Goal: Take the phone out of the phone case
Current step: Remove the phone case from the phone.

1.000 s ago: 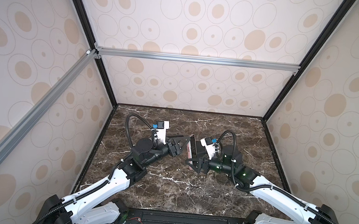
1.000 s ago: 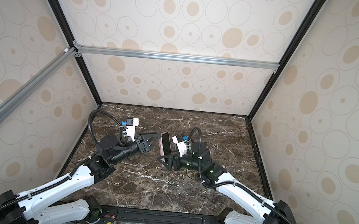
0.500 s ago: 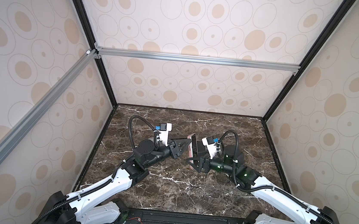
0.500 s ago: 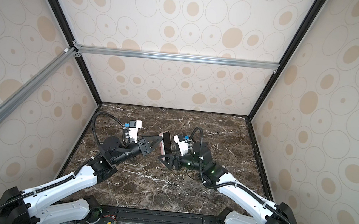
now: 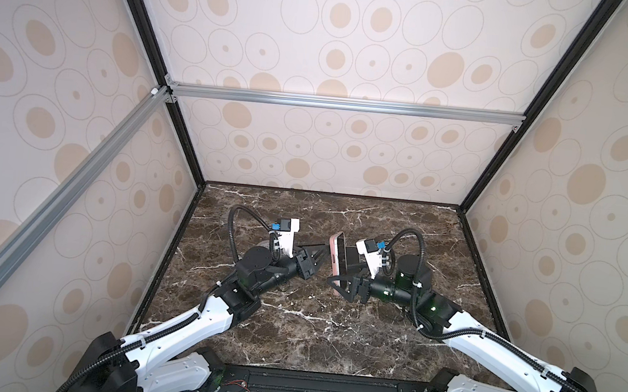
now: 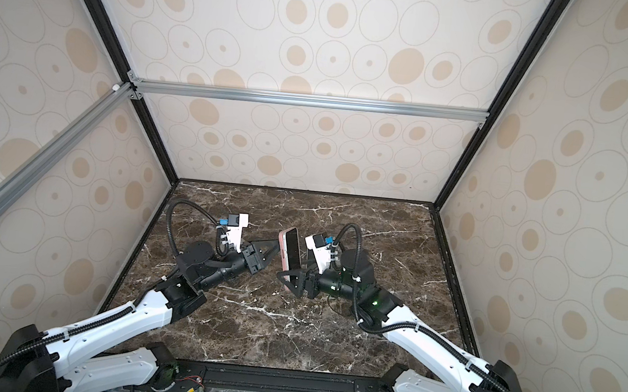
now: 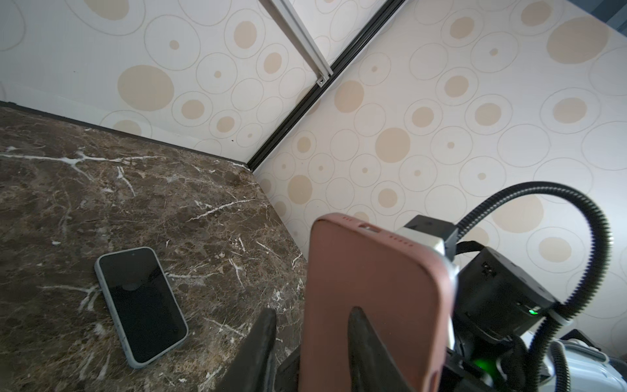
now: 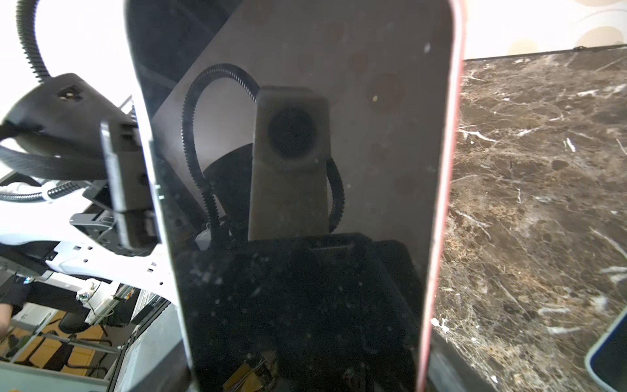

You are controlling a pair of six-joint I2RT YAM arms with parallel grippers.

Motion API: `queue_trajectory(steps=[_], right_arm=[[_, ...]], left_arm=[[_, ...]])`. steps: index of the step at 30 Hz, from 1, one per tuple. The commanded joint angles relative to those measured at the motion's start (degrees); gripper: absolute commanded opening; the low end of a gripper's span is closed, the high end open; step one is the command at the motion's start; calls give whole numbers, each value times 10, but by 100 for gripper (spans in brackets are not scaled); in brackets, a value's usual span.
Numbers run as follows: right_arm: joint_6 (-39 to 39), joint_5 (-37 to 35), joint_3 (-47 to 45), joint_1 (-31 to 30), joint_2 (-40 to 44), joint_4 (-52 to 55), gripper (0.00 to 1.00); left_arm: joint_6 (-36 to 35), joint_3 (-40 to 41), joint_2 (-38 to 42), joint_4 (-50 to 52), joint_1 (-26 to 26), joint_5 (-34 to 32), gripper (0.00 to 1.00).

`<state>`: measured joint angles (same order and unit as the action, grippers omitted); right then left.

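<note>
The phone, dark screen (image 6: pixel 291 250) showing, sits inside a pink phone case (image 5: pixel 334 252) and stands upright above the marble floor. My right gripper (image 5: pixel 342 272) is shut across the case's width, and the screen (image 8: pixel 305 169) fills the right wrist view with the pink rim (image 8: pixel 448 169) along one side. My left gripper (image 5: pixel 318 253) points at the pink back (image 7: pixel 373 271). Its jaws stand partly apart: one fingertip (image 7: pixel 356 315) lies against the back, the other fingertip (image 7: pixel 269 319) hangs just past the case's edge. Nothing is pinched between them.
Another phone (image 7: pixel 142 305) with a pale blue-grey rim lies flat, screen up, on the marble floor (image 7: pixel 169 203) beyond the left gripper; its corner (image 8: pixel 610 353) shows in the right wrist view. Patterned walls enclose the floor on three sides.
My left gripper moved in toward the pink case and its jaws narrowed. The right gripper kept its hold, with the cased phone standing slightly more upright.
</note>
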<state>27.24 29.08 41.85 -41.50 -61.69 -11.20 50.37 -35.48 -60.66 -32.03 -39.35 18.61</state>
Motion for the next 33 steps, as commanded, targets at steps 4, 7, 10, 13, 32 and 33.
queue_trajectory(steps=[4,7,10,13,32,33], right_arm=[[-45,-57,29,-2,22,44,0],[-68,-89,46,-5,18,101,0],[-92,-109,58,-14,13,134,0],[-98,-111,61,-20,12,138,0],[-98,-103,62,-30,16,117,0],[-98,-100,63,-29,15,116,0]], left_arm=[[-3,12,39,-42,1,-17,57],[-14,19,59,-46,0,-32,65],[-42,3,62,-15,-1,-30,78],[-61,-25,48,27,-3,-30,84],[-40,-25,24,35,-12,-39,49],[-39,-26,22,35,-12,-37,49]])
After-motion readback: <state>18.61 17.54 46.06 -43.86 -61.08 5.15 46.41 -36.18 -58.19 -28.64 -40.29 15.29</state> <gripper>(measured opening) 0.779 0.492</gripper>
